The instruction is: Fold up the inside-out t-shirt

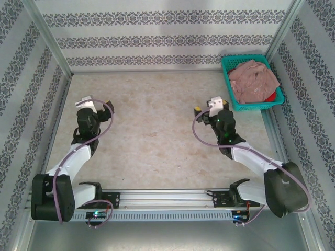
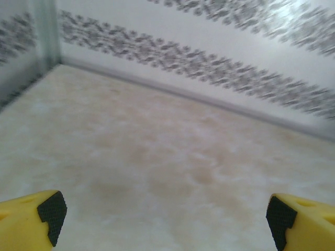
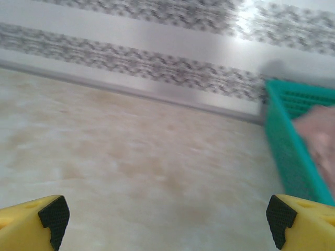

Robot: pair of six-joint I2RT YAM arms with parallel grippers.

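Found the inside-out t-shirt (image 1: 255,79) bunched in the teal basket (image 1: 226,77) at the far right corner of the desk (image 1: 157,141). It was heaped above the rim, with a bright red garment (image 1: 270,98) showing under its near edge. No part of it was on the desk. By my reading the fold had not begun.

Left end effector (image 1: 96,103) hung over the left side of the desk, jaws wide, nothing between them. Its wrist view showed the pads (image 2: 51,213) far apart over bare surface. Right end effector (image 1: 208,104) was likewise wide and empty, left of the basket and apart from it.

Handling, judged: soft, light, limp cloth that will sag and drag rather than slip. It may cling to the red garment below, so pinch a top ridge of pink only and lift clear before carrying. Collar, hem and sleeves could not be told apart in the heap.

Room: broad bare desk between the 2 arms, good for spreading. Limits were patterned walls (image 1: 157,31) on 3 sides, metal posts (image 1: 48,39) at the far corners, and the basket rim to clear on the way out.
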